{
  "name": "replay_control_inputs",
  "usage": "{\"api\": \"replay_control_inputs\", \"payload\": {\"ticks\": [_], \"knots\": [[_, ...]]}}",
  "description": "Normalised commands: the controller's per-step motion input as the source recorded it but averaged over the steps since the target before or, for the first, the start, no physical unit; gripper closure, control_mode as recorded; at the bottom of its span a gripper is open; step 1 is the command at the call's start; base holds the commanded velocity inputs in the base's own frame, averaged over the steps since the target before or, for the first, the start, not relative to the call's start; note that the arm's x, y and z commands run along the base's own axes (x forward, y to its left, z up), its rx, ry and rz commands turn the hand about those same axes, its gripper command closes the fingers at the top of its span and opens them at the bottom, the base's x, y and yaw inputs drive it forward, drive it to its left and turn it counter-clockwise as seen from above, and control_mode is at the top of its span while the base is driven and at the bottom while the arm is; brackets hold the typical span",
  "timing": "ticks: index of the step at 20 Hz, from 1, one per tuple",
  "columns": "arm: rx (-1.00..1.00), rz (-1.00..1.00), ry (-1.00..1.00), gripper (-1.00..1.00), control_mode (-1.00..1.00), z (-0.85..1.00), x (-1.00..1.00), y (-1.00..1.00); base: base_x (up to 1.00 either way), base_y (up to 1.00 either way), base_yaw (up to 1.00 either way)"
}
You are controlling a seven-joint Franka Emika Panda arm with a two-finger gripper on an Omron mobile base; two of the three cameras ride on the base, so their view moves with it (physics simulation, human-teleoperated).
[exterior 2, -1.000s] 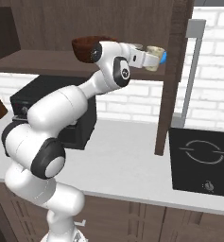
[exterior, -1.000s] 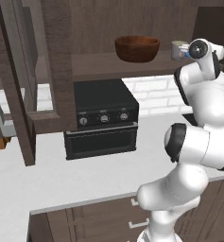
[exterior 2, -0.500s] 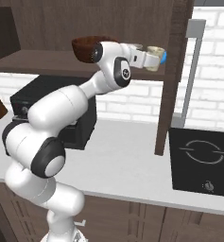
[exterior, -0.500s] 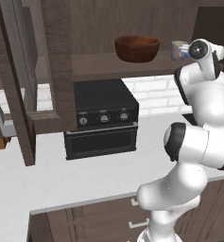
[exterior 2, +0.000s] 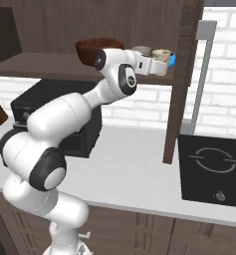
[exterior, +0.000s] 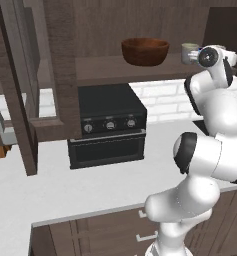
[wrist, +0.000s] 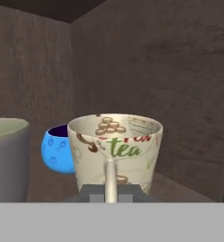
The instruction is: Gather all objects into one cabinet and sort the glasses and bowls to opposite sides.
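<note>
In the hand view my gripper [wrist: 110, 191] is shut on the handle of the cream mug [wrist: 114, 151], which carries a "tea" print and stands upright. Behind it to the left sits the small blue bowl [wrist: 59, 149], and the grey-green mug [wrist: 7, 158] fills the left edge. From the right base view, the gripper [exterior 2: 154, 63] reaches onto the cabinet shelf [exterior 2: 45, 64], with the cream mug [exterior 2: 161, 55], blue bowl [exterior 2: 173, 60] and grey-green mug [exterior 2: 142, 51] close together at the right end. The brown wooden bowl [exterior: 145, 51] rests further left on the shelf.
A black oven-like appliance [exterior: 110, 125] stands on the white counter [exterior: 65, 190] under the shelf. The cabinet's tall door [exterior: 17, 100] hangs open at the left. Its side wall [exterior 2: 181, 74] rises just right of the mugs. A black hob [exterior 2: 214, 164] lies beyond it.
</note>
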Motion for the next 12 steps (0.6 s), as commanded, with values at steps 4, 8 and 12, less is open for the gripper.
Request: {"api": "replay_control_inputs", "payload": {"ticks": [4,8,12], "knots": [[0.00,0.00,0.12,1.00,-1.00,-0.10,0.00,0.04,0.00,0.00,0.00],[0.00,0.00,0.11,1.00,-1.00,-0.08,0.00,0.00,0.00,0.00,0.00],[0.00,0.00,0.04,1.00,-1.00,0.00,0.00,0.00,0.00,0.00,0.00]]}}
